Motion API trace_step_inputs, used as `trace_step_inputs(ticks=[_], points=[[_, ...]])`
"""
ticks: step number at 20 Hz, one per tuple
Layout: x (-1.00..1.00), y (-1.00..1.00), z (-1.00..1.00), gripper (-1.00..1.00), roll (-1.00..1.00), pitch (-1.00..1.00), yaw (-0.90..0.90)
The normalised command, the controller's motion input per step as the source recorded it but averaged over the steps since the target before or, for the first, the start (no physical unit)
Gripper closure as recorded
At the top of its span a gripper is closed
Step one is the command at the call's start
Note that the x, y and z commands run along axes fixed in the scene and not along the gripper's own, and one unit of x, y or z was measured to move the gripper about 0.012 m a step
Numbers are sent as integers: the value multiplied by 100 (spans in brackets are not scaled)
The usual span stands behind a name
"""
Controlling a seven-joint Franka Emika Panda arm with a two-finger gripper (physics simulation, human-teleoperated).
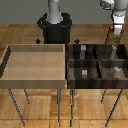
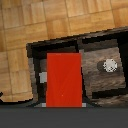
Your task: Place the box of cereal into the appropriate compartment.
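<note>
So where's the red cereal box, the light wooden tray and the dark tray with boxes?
Red cereal box (image 2: 64,80), wrist view, front face.
Light wooden tray (image 1: 35,80), exterior view, near rim.
Dark compartment tray (image 1: 98,63), exterior view, middle divider.

Wooden plank floor beneath two thin-legged tables.

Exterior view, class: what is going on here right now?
A robot arm is carrying the box of cereal in its gripper, high above the dark compartment bin at the exterior view's right. The wrist view shows the red box hanging over one of the bin's compartments, not yet lowered in. Small grey items already sit in other compartments. The light wooden tray on the exterior view's left holds nothing.
</note>
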Motion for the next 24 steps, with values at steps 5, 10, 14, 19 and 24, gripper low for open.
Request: trace_step_inputs(ticks=[5,10,14,19,24], points=[[0,0,-100,100,0,0,0],[0,0,-100,100,0,0,0],[0,0,-25,-100,0,0,0],[0,0,0,-100,0,0,0],[0,0,0,-100,0,0,0]])
